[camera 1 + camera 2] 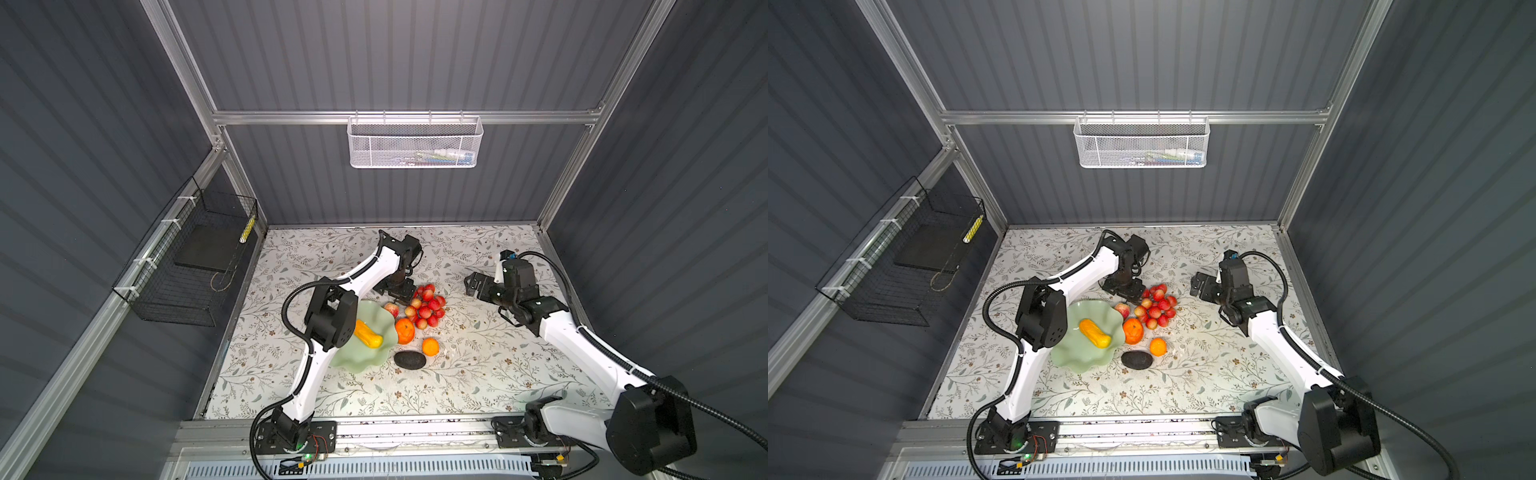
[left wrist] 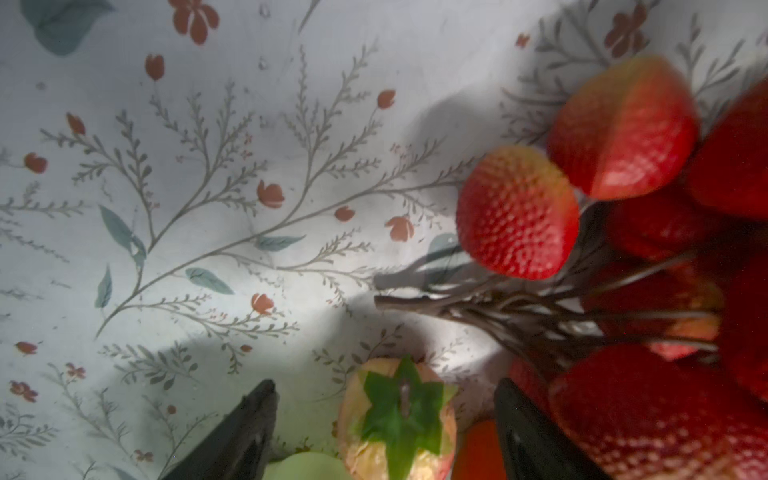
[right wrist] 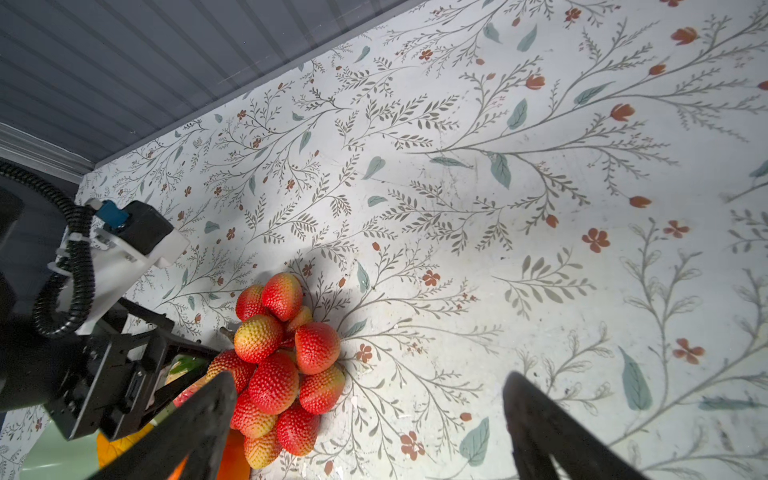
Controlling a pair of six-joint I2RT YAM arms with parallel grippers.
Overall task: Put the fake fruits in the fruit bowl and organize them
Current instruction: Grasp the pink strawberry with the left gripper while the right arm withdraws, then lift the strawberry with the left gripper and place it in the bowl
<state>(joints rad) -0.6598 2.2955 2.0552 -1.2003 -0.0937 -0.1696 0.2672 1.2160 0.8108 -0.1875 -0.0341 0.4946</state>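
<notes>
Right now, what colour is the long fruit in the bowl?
Yellow-orange. The long fruit in the fruit bowl shows best in a top view.

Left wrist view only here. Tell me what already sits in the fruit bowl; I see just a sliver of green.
Observer: Only the elongated yellow-orange fruit lies in the fruit bowl.
Operator: Locate the avocado.
Observer: The avocado lies on the table outside the bowl, beside the smaller orange.
Operator: Report the right gripper.
Observer: The right gripper is open and empty, right of the red cluster, apart from it.
</notes>
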